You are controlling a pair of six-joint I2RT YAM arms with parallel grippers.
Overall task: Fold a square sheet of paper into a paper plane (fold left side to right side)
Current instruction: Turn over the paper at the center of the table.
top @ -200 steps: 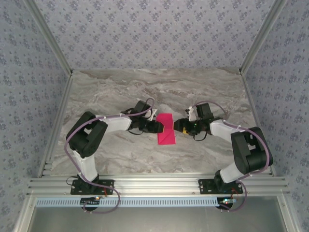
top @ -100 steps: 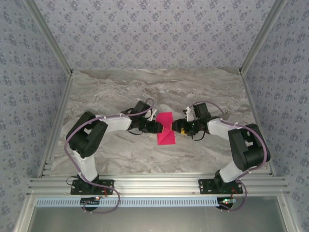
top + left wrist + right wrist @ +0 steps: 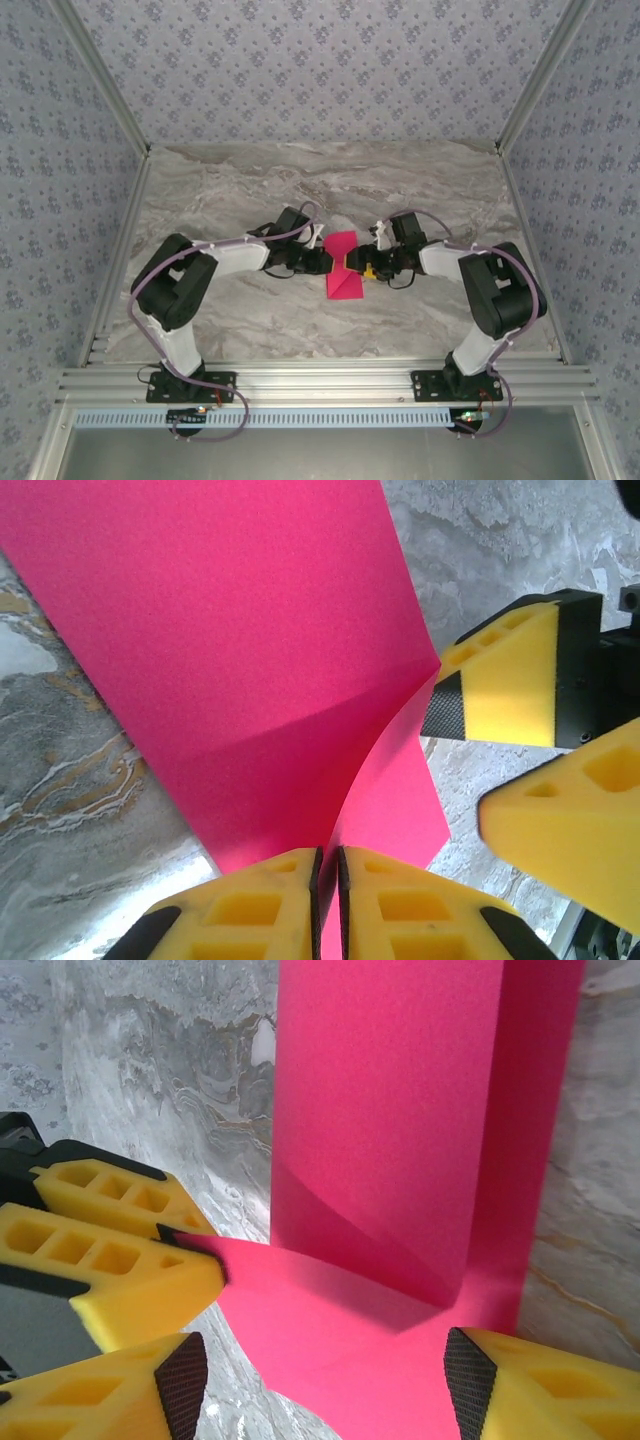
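Bench (image 3: 250, 180): grey marble.
Left end effector (image 3: 329, 858): pinching the square sheet of paper (image 3: 344, 272).
Right end effector (image 3: 325, 1370): open, astride it.

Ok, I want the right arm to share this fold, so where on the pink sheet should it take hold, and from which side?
Probably the right edge of the square sheet of paper, coming in from the right. The left gripper pinches the opposite side, lifting a curled flap, so that right edge is the free, thin part. The right gripper has its open jaws astride it.
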